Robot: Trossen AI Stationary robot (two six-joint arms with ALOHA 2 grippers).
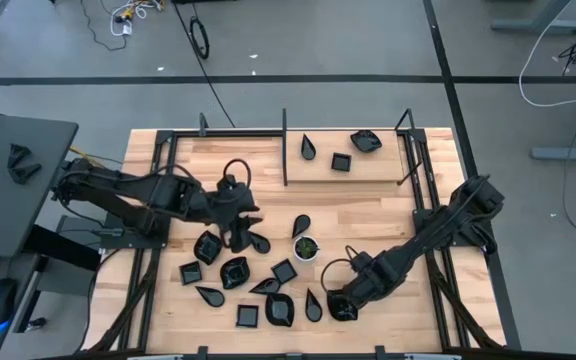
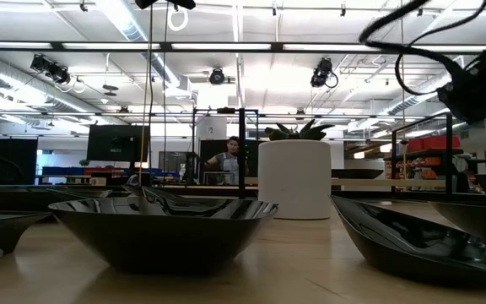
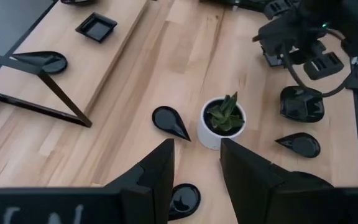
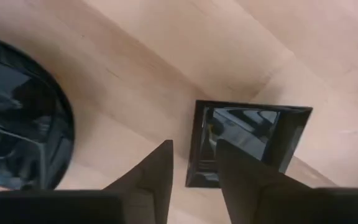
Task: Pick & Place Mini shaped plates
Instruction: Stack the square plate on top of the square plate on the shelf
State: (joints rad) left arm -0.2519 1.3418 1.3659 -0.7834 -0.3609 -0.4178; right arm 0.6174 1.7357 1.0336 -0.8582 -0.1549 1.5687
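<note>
Square plate point(image 4: 247, 144) under right tool point(image 4: 194, 163), unheld

No readable text anywhere. The left wrist view shows pale marks on the dark housing at the picture's bottom edge, cut off and impossible to make out. The screens and shelves in the room behind the table are too far off to read. The plates point(image 1: 234, 271), the white pot point(image 3: 222, 123) and the table point(image 1: 368, 215) carry no labels or numbers.
</note>
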